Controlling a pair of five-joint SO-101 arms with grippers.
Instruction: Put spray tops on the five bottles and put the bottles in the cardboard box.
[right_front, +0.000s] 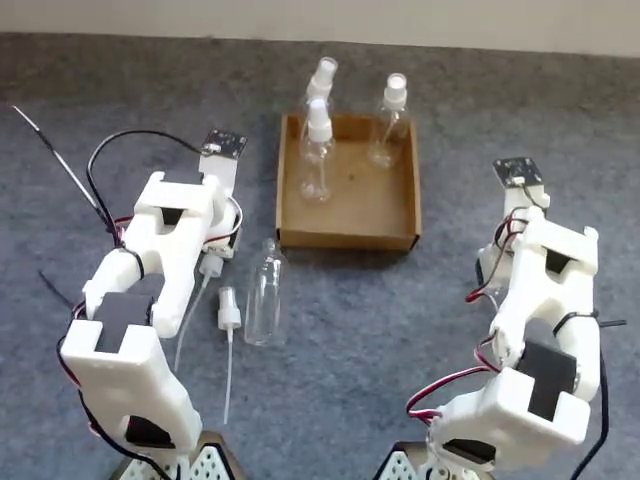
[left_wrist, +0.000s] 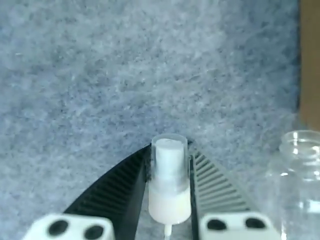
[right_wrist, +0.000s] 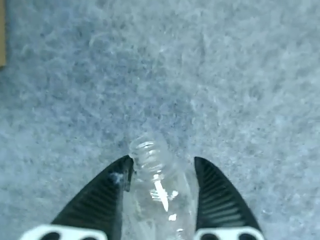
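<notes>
Three clear bottles with white spray tops stand in the cardboard box (right_front: 400, 215): one at the back left (right_front: 322, 82), one in front of it (right_front: 317, 150), one at the back right (right_front: 391, 120). An uncapped clear bottle (right_front: 265, 292) (left_wrist: 300, 175) stands in front of the box. Just left of it, my left gripper (left_wrist: 170, 150) (right_front: 213, 262) is shut on a white spray top (left_wrist: 169, 185), whose tube trails toward the arm. My right gripper (right_wrist: 162, 160) is low on the right of the table, closed around another uncapped bottle (right_wrist: 150, 165) below its neck.
A second loose spray top (right_front: 229, 308) lies on the grey carpet beside the uncapped bottle, its thin tube (right_front: 228, 380) pointing toward the front edge. Black cables (right_front: 95, 170) loop behind the left arm. Open carpet lies between the two arms.
</notes>
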